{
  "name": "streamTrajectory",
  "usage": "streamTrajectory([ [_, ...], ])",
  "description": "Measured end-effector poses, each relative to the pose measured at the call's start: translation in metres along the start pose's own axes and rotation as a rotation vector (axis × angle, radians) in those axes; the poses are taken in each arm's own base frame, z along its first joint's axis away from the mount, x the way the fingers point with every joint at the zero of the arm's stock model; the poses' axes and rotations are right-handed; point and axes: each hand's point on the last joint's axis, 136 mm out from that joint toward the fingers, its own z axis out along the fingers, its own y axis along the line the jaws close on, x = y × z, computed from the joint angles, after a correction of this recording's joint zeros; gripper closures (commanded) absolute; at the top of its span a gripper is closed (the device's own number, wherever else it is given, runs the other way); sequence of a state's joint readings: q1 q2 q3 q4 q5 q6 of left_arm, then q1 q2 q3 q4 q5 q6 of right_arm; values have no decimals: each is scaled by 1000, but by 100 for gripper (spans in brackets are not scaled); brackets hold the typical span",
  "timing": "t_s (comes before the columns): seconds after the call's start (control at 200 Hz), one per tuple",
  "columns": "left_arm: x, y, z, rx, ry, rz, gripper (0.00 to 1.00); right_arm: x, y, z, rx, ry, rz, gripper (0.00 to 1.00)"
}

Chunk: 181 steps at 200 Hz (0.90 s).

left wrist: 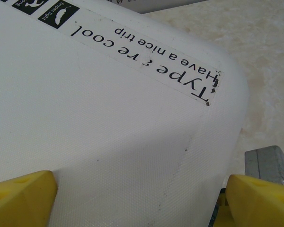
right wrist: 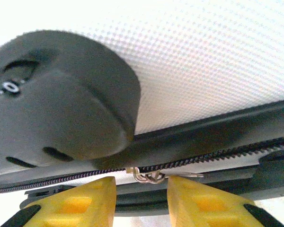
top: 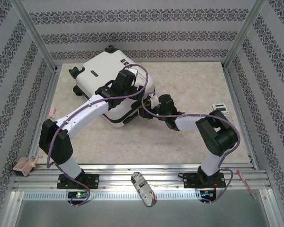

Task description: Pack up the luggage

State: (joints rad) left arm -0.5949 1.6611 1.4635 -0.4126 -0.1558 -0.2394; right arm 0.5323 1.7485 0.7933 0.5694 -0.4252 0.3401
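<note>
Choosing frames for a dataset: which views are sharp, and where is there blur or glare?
Top external: sharp, evenly lit, though the near rail glares. Left wrist: print on the luggage is crisp. Right wrist: the luggage washes out white at the top, the dark lock housing is soft, the zipper sharper.

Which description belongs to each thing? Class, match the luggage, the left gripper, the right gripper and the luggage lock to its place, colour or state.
Column one:
1 luggage
2 left gripper
3 right gripper
4 lock

Column two:
A black, next to the zipper band
B white, lying flat on the table
C slightly parted, at the small metal zipper ring
D spread wide above the printed white shell

Pairs: 1-B; 2-D; 3-C; 4-A
</note>
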Motion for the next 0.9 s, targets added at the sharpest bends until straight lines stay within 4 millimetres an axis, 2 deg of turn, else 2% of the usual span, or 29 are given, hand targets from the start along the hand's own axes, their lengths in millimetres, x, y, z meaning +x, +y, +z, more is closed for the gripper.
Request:
streamTrajectory([
  [0.365, 0, 0, 0, 0, 0, 0, 7, 2, -6, -3, 30, 16, 4, 62],
  [0.664, 0, 0, 0, 0, 0, 0, 7, -1, -10, 5, 41, 29, -32, 64],
  [0.904, -1, 6, 0, -21, 0, -4, 8, -9, -14, 18, 52, -21, -61, 73],
])
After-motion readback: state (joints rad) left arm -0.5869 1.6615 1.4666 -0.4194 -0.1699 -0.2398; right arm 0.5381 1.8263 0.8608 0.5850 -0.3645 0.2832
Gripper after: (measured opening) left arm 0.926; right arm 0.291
